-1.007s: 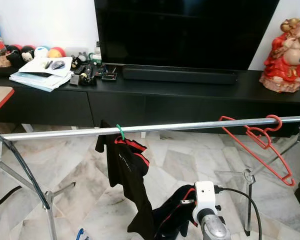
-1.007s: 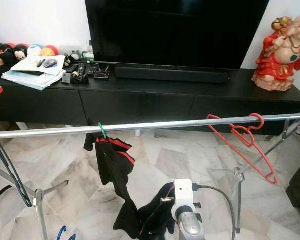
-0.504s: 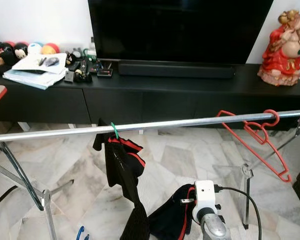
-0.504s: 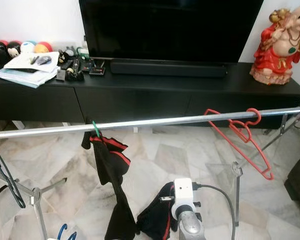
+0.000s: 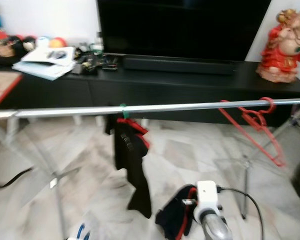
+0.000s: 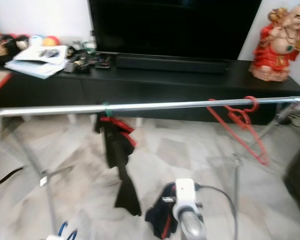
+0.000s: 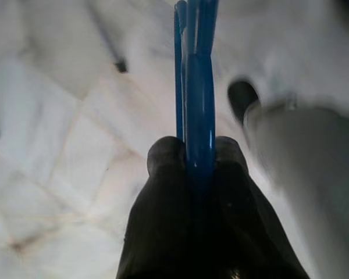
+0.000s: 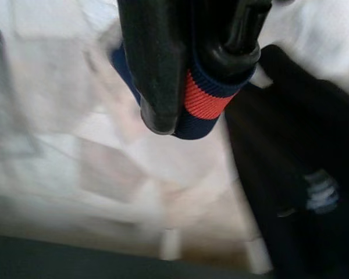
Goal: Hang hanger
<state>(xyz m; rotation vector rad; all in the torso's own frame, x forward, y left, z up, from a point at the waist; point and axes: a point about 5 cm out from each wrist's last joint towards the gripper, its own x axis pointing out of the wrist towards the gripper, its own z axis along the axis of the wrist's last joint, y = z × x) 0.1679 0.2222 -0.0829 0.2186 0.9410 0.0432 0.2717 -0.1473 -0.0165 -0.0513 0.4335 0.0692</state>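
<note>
While my left claw stays clenched on the blue hanger, lower left of frame, my right claw grips dark striped fabric, both low beneath the rail.

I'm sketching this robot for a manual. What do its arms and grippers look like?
The right arm is silver metal, topped by a white boxy wrist module with a small dark port and a black cable looping off its side. Each gripper has two long, rounded, glossy black fingers, seen on the left gripper and the right gripper. No markings are legible.
</note>
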